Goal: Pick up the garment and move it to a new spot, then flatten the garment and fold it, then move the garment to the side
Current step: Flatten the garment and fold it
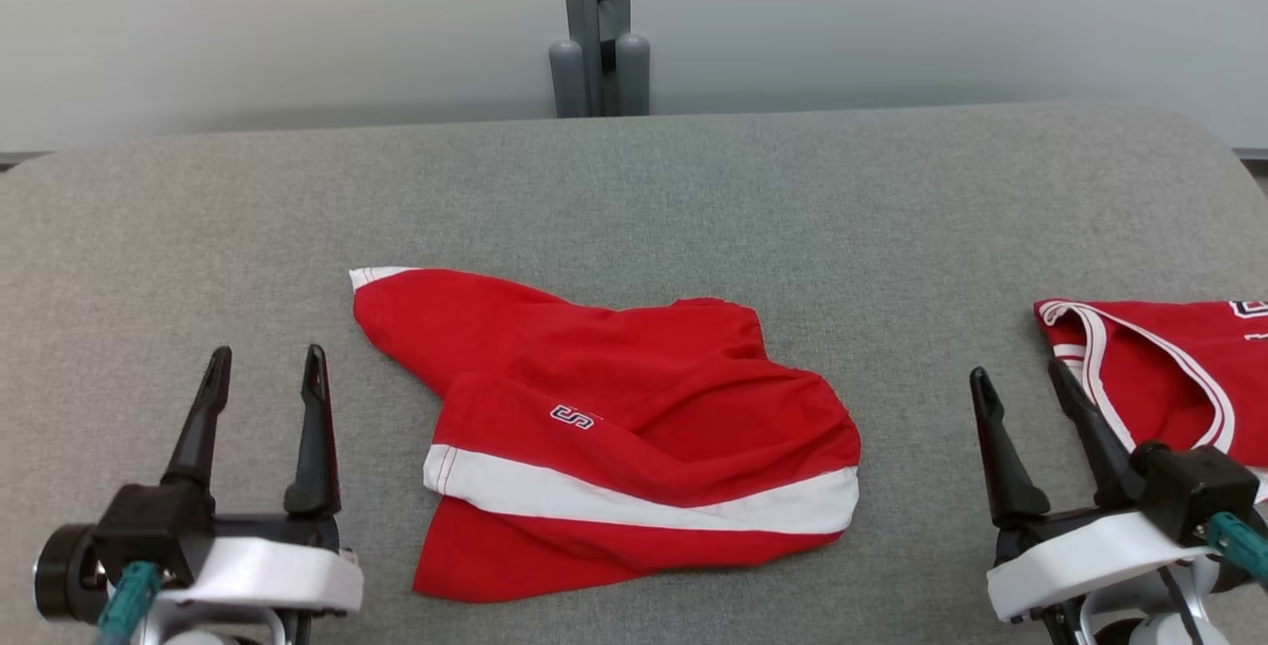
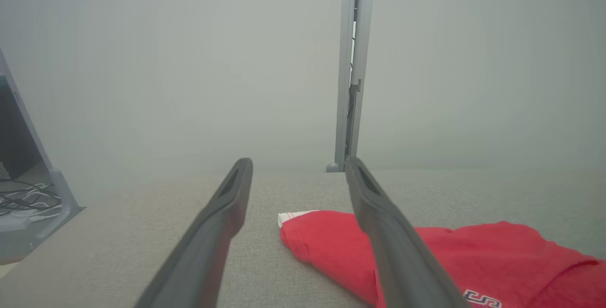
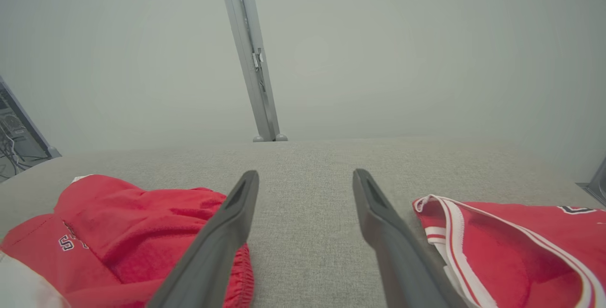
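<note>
One red garment (image 1: 614, 427) with a white band lies rumpled in the middle of the grey table (image 1: 693, 189), partly doubled over itself. The left gripper (image 1: 267, 352) and right gripper (image 1: 1018, 369) flank it, jaws wide apart and empty. To flatten it well, each should probably pinch an outer edge and draw outward, the right one avoiding the red jersey (image 1: 1159, 368) just beside its fingers.

We've got the garment (image 1: 614, 427) lying mid-way across the table (image 1: 693, 189), left gripper (image 1: 267, 352) to its left, right gripper (image 1: 1019, 369) between it and a second garment (image 1: 1169, 368); a post (image 1: 599, 21) stands behind.
</note>
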Controlling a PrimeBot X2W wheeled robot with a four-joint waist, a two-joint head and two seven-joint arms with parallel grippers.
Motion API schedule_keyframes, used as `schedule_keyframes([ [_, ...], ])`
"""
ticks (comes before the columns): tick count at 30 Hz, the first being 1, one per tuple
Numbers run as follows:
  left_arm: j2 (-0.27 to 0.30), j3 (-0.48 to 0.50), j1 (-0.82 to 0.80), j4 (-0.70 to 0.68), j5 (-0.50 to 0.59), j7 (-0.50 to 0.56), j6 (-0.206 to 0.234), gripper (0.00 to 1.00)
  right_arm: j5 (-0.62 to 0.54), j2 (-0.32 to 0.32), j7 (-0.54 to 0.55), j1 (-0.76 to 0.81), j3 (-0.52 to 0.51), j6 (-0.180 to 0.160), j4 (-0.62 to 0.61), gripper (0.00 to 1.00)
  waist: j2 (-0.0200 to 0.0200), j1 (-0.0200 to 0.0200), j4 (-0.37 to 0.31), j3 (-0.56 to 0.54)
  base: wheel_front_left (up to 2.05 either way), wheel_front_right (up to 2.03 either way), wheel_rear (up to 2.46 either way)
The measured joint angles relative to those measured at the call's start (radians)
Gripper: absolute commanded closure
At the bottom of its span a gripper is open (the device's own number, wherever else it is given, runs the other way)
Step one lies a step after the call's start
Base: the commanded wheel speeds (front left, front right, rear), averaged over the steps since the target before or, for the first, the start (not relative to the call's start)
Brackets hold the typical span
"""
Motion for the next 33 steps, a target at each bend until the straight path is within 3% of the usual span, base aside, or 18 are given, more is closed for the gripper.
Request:
schedule_keyframes([
  [9,-0.007,-0.045,0.126,-0.066,0.034,0.015,0.039,0.0,-0.003,0.0,0.011,0.066,0.009,0.0,-0.001,0.0,0.0,0.0,-0.002,-0.071,0.0,0.0,0.0],
  [19,-0.01,-0.079,0.128,0.011,0.033,0.019,0.007,0.0,-0.002,0.0,0.025,0.099,-0.004,0.0,-0.027,0.0,0.0,0.0,0.002,-0.113,0.0,0.0,0.0],
  [33,-0.018,-0.082,0.101,0.043,0.029,0.011,0.003,0.0,0.005,0.0,0.031,0.102,-0.01,0.0,-0.034,0.0,0.0001,0.0,0.0,-0.11,0.0,0.0,0.0],
])
